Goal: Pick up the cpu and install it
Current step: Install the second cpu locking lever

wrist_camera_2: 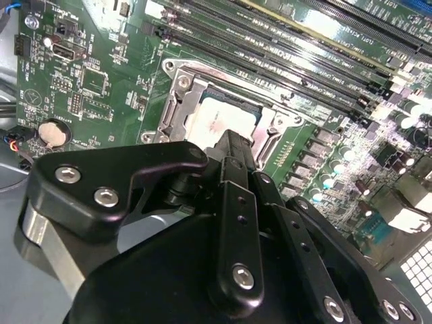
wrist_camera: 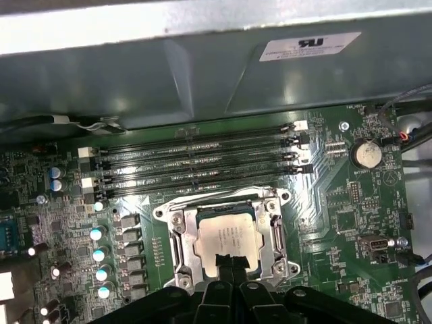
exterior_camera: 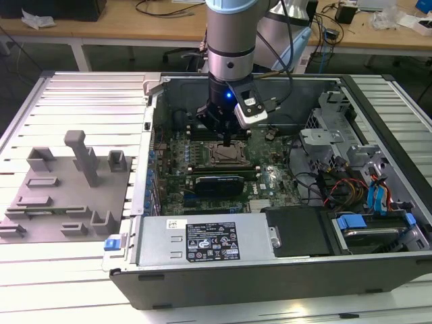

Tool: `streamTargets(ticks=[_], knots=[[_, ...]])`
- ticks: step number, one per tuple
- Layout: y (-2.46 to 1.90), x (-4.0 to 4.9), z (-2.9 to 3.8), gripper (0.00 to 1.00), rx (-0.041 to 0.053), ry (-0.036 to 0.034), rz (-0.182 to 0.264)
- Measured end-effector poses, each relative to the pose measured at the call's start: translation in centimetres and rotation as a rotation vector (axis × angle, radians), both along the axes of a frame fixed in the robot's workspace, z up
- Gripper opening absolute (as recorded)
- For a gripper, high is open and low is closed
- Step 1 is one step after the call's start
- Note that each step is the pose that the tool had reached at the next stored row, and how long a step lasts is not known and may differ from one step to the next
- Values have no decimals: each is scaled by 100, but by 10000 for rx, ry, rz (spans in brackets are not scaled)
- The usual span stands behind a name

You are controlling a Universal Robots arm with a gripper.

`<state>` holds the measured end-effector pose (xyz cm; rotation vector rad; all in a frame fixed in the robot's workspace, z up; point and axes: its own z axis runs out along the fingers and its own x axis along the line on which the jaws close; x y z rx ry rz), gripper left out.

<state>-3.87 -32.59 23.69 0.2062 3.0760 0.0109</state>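
Arm: a silver and grey Universal Robots arm [exterior_camera: 229,40] comes straight down into the open computer case [exterior_camera: 270,270] in the exterior view.
Hand: black, with bolted link bars [wrist_camera_2: 233,202]; it sits just above the socket in both wrist views, and its tips [wrist_camera: 228,264] meet over one edge of the chip. They are closed on nothing; whether they are resting on the chip, I cannot tell.
Cpu: a thin, flat square [wrist_camera: 227,237] with a pale, matte silver-white metal lid that has faint print in its middle. It lies flat inside the socket, its edges parallel to the frame. Being square, it has no long axis. In the second wrist view part of it [wrist_camera_2: 214,118] shows past the black links.
Socket: a square frame of shiny stamped metal [wrist_camera: 181,239] with screw heads at its corners, set on the board just beside the memory slots.
Motherboard: green, glossy [wrist_camera: 337,209], studded with small cylindrical capacitors and a round coin cell [wrist_camera: 368,154].
Memory slots: long, black, parallel rails [wrist_camera: 196,162] with white end clips.
Fixture plate: grey plastic with upright blocks and a post [exterior_camera: 67,189], lying on the ribbed pale metal bench [exterior_camera: 88,94] at the exterior view's left, close beside the case.
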Motion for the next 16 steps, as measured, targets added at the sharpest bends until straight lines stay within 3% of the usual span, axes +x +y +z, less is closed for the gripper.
streamTargets(ticks=[3,7,9,16], knots=[[-99,0,0,11,1,0,-1],[-174,0,0,11,1,0,-1],[-247,0,0,11,1,0,0],[-298,-1,0,11,1,-1,28]])
